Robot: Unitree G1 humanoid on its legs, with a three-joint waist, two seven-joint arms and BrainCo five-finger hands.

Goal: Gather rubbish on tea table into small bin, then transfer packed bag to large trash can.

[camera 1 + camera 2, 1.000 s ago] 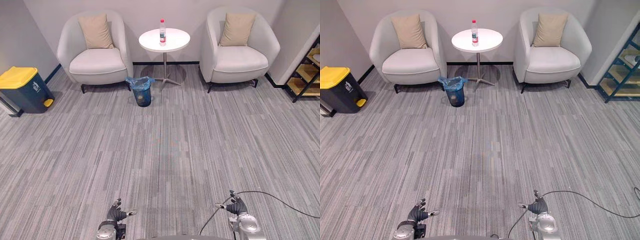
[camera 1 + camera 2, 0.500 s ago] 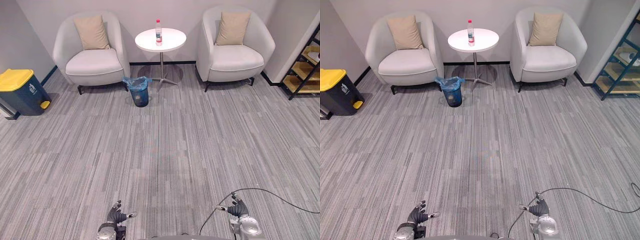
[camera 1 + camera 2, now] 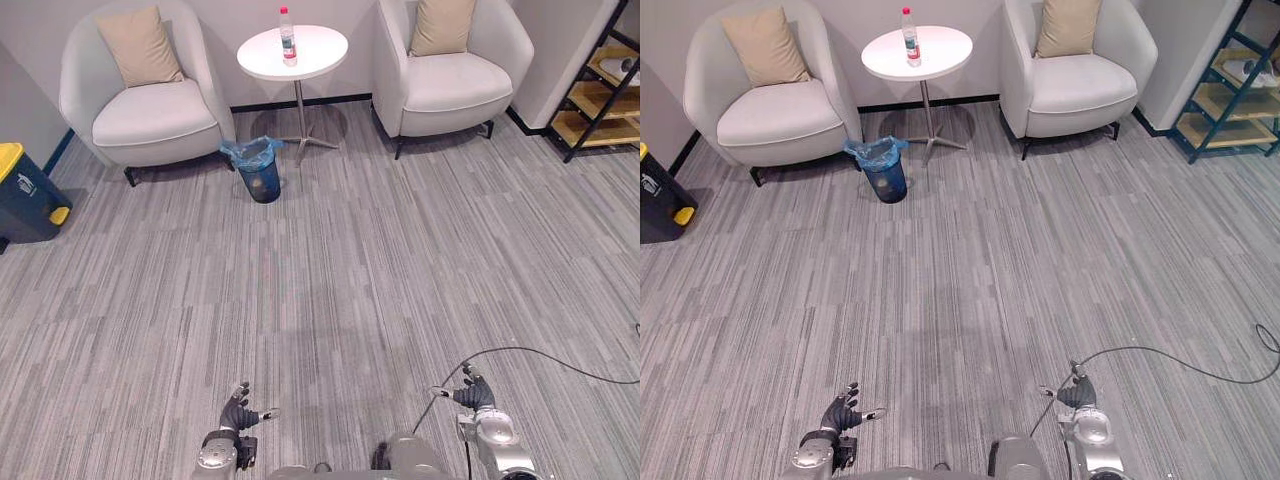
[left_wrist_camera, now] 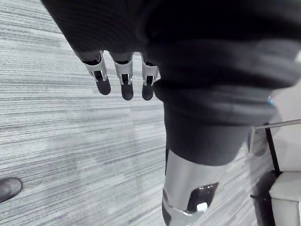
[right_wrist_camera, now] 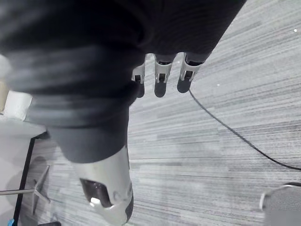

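Note:
A clear plastic bottle with a red cap (image 3: 287,22) stands upright on the round white tea table (image 3: 310,55) between two armchairs at the far side of the room. The small dark bin with a blue bag (image 3: 258,168) sits on the carpet just left of the table's foot. The large dark trash can with a yellow lid (image 3: 22,185) is at the far left edge. My left hand (image 3: 238,412) and right hand (image 3: 472,394) hang low near me, far from all of these, fingers relaxed and holding nothing. In the wrist views the left fingers (image 4: 123,81) and right fingers (image 5: 160,77) hang straight over carpet.
A white armchair with a beige cushion (image 3: 140,100) stands left of the table and another (image 3: 450,75) right of it. A wooden shelf on a black frame (image 3: 600,95) is at the far right. Wide grey carpet (image 3: 330,270) lies between me and the table.
The whole picture has shifted: the camera has moved closer to the table and chairs and they sit further left. Both hands stay low and open.

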